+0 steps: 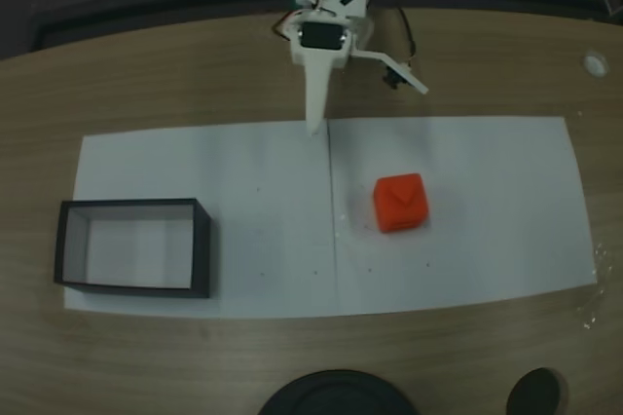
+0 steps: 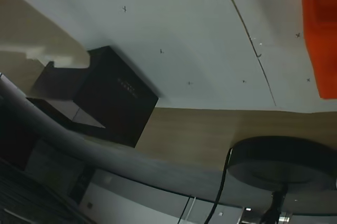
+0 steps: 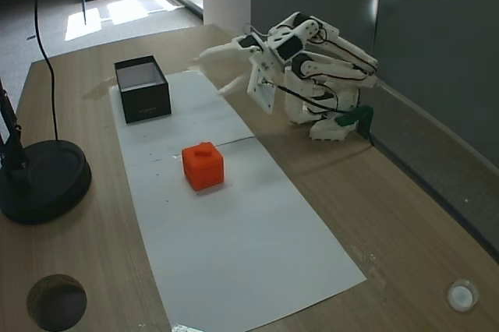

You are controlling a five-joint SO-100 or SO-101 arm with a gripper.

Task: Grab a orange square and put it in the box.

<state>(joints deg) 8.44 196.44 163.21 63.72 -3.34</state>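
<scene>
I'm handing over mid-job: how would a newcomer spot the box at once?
Start from the long white paper sheet across the wooden table. In a fixed view, the shallow black-walled rectangular box with a pale inside sits at the sheet's left end. The small orange-red cube right of centre is solid; the box is open-topped and empty.

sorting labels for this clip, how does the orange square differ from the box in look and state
The orange square is a solid bright orange-red cube with rounded edges; the box is an open, hollow tray with thin black walls and a pale inside. The box is clearly longer and wider than the orange square. In a fixed view the box sits at the sheet's left end, the orange square right of centre. Both rest on the white paper, untouched by the open gripper.
</scene>
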